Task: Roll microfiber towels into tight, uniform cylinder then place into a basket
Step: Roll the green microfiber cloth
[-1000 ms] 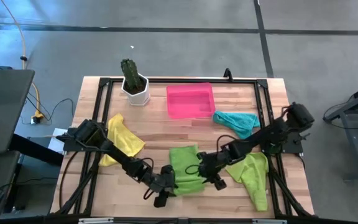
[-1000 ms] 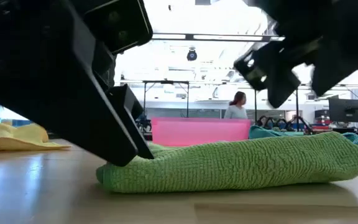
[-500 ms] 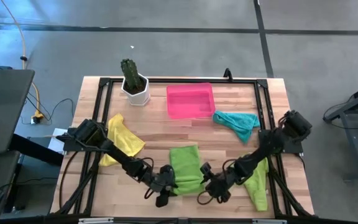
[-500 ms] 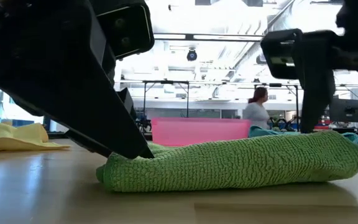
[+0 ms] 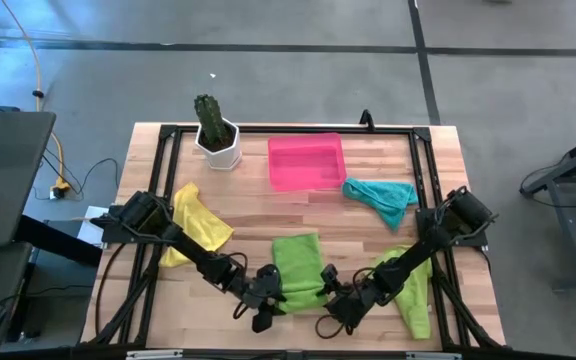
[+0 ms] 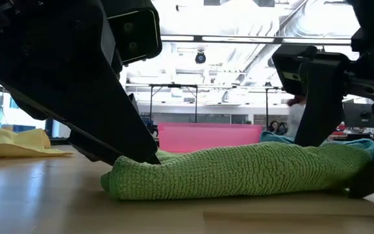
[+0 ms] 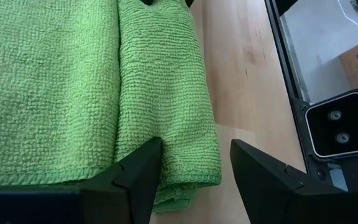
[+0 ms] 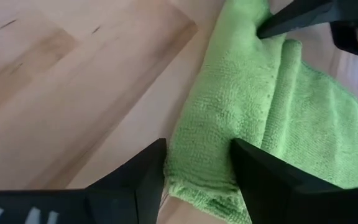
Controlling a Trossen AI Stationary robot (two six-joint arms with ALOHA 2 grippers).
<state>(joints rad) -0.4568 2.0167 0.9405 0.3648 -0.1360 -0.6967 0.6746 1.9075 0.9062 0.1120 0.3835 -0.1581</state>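
We see the lime green towel (image 5: pixel 299 268) lying partly rolled near the table's (image 5: pixel 258 215) front edge, left gripper (image 5: pixel 265 300) and right gripper (image 5: pixel 336 308) straddling its rolled ends, jaws part open.

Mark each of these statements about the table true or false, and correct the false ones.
1. Both grippers are at the rolled edge of the same green towel. True: the left gripper and the right gripper each straddle an end of the roll.
2. The pink basket already holds a rolled towel. False: it holds no towel.
3. The yellow towel lies near the left arm. True.
4. The teal towel is under the cactus pot. False: it lies beside the basket, apart from the pot.
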